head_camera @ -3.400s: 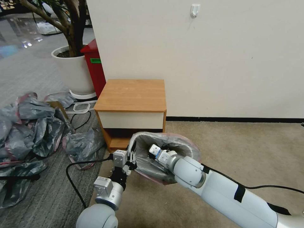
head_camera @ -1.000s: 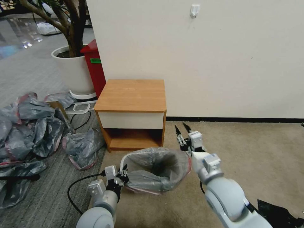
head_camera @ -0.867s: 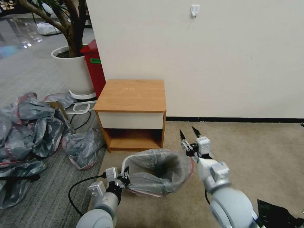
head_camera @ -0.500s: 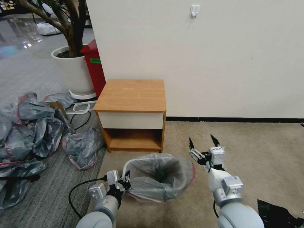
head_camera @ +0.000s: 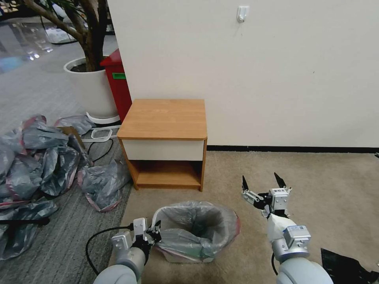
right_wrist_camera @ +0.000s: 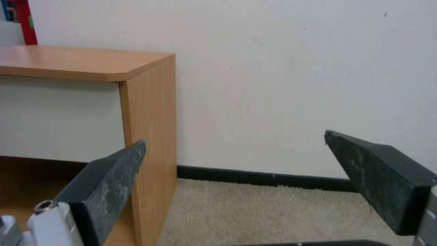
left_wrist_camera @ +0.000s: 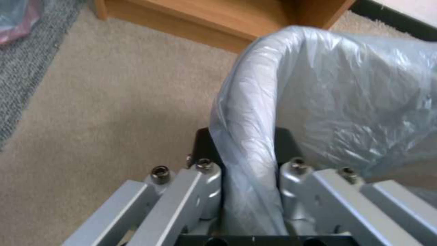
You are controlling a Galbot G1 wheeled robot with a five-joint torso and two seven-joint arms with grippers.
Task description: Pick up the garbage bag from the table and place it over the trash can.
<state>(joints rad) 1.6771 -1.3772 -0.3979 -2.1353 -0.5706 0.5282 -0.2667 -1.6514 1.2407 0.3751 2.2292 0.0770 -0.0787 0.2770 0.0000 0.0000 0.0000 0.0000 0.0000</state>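
Garbage bag [head_camera: 197,227] over trash can [head_camera: 179,256], left gripper [head_camera: 155,232] clamped.

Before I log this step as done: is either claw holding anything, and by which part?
The left claw grips the garbage bag by its edge folded over the trash can's rim. The right claw is open, holding nothing.

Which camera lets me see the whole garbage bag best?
The head view: the whole garbage bag shows there, draped over the trash can, with the left tool at its rim. The left wrist view shows just a close-up of the rim fold pinched in that tool. The right wrist view looks at the table and wall instead.
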